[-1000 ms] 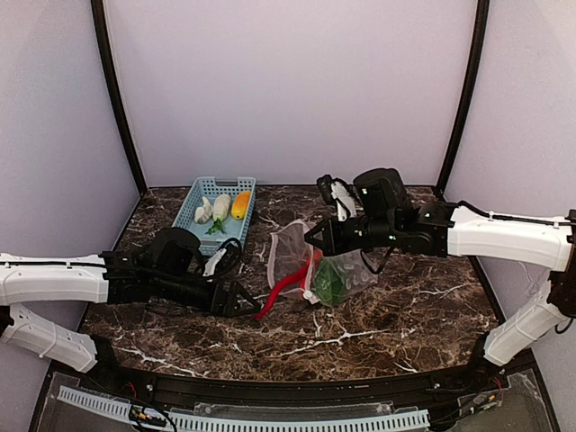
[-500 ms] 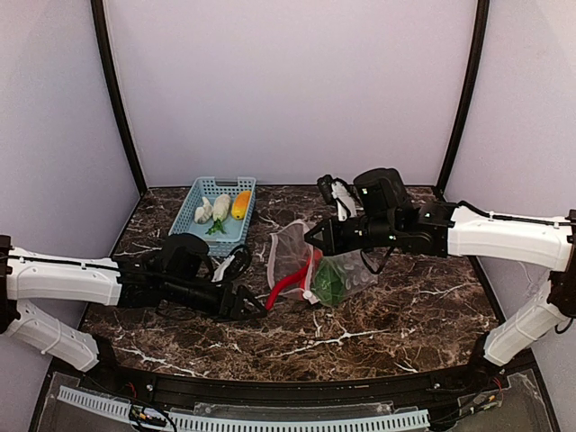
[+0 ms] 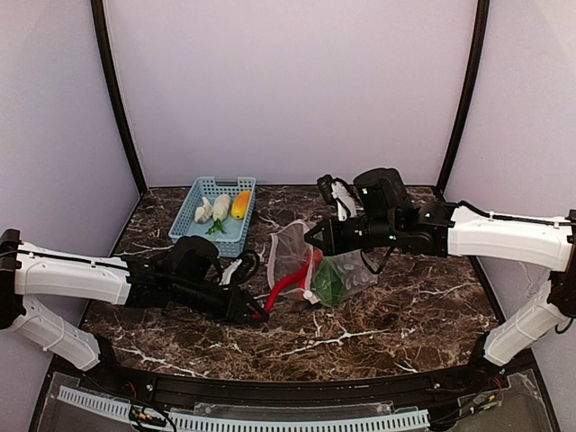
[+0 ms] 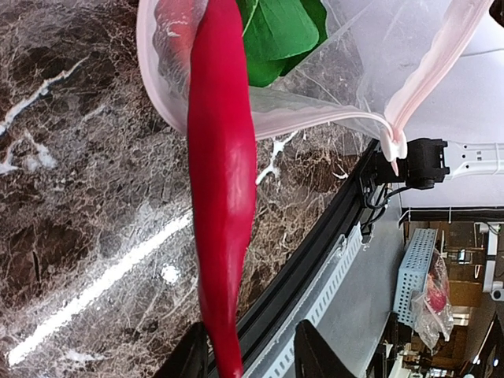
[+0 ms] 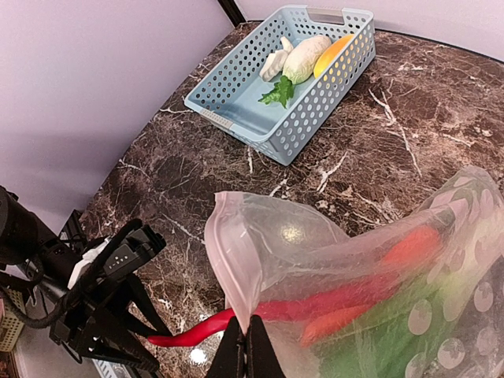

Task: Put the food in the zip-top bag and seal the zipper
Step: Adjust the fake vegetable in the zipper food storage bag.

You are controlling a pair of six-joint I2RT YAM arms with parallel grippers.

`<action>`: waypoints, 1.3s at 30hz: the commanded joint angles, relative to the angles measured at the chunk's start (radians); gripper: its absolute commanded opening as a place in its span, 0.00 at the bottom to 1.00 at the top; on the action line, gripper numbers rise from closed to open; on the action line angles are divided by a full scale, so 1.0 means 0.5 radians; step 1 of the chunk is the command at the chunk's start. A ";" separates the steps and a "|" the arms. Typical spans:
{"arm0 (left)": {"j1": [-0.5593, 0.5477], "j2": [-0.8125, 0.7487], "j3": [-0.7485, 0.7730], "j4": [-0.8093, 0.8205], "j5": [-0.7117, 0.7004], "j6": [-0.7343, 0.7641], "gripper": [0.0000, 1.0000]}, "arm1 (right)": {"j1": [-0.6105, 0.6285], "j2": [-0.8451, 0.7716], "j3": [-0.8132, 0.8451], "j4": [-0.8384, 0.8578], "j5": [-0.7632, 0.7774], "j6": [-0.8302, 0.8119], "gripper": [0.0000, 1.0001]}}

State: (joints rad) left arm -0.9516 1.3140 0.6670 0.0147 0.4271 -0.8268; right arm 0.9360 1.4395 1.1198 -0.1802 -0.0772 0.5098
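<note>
The clear dotted zip-top bag (image 3: 292,247) hangs open at the table's middle. My right gripper (image 3: 310,241) is shut on its pink zipper rim (image 5: 228,260), pinched between the jaws (image 5: 244,354). A green leafy vegetable (image 3: 331,283) and an orange piece (image 5: 339,323) lie inside. A long red chili (image 3: 286,286) sticks halfway out of the mouth. In the left wrist view its tail (image 4: 222,197) runs between the spread fingers of my left gripper (image 4: 248,358) and touches one finger. The left gripper (image 3: 255,312) sits low on the table, left of the bag.
A light-blue lattice basket (image 3: 193,211) stands at the back left, holding white vegetables (image 3: 220,207), a yellow corn (image 3: 241,204) and a green sprig (image 5: 279,90). The table's black front edge (image 4: 315,260) runs in front of the left gripper.
My left gripper has slid right along the table toward the bag, its fingers open around the chili's tail. The right arm and the bag have not moved.
</note>
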 commanded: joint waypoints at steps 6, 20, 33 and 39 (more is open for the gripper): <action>-0.016 0.007 0.037 0.023 -0.023 -0.019 0.23 | 0.005 -0.029 -0.001 0.063 0.013 0.001 0.00; -0.034 -0.010 0.032 0.266 -0.128 -0.144 0.01 | 0.008 -0.035 -0.027 0.075 0.008 0.005 0.00; -0.035 0.174 0.191 0.535 -0.203 -0.234 0.01 | 0.014 -0.077 -0.095 0.124 -0.040 0.009 0.00; -0.033 0.324 0.325 0.595 -0.178 -0.245 0.01 | 0.018 -0.088 -0.131 0.181 -0.091 0.034 0.00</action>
State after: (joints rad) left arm -0.9646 1.4437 0.7742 0.2615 0.3359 -0.9432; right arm 0.9360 1.4189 1.0767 -0.1486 -0.0990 0.5117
